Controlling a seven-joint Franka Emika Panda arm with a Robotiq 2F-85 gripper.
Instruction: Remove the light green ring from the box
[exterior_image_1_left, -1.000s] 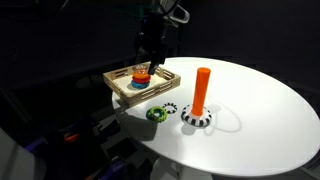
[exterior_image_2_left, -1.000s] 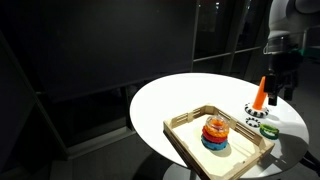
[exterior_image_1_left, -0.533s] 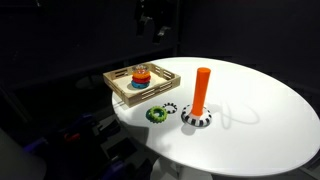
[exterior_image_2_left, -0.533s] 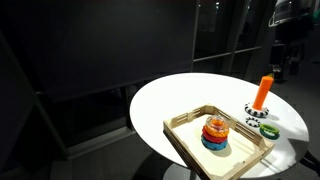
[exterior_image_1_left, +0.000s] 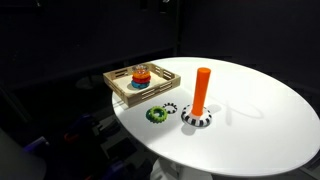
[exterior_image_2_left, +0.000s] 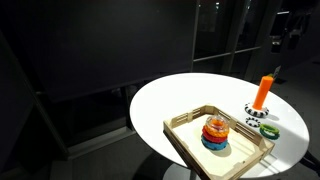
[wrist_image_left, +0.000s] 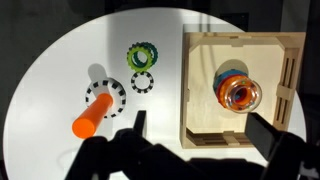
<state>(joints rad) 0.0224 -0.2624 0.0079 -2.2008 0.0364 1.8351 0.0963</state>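
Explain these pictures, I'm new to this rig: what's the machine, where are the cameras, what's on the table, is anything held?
The machine is one robot arm ending in a two-finger gripper. Two pictures come from cameras standing off the table; the third looks down from the arm's wrist, its fingers dark at the bottom edge. On the round white table sit a wooden box holding a stack of rings, an orange peg on a striped base, two green rings and a striped ring. The gripper is open, high above the table, holding nothing.
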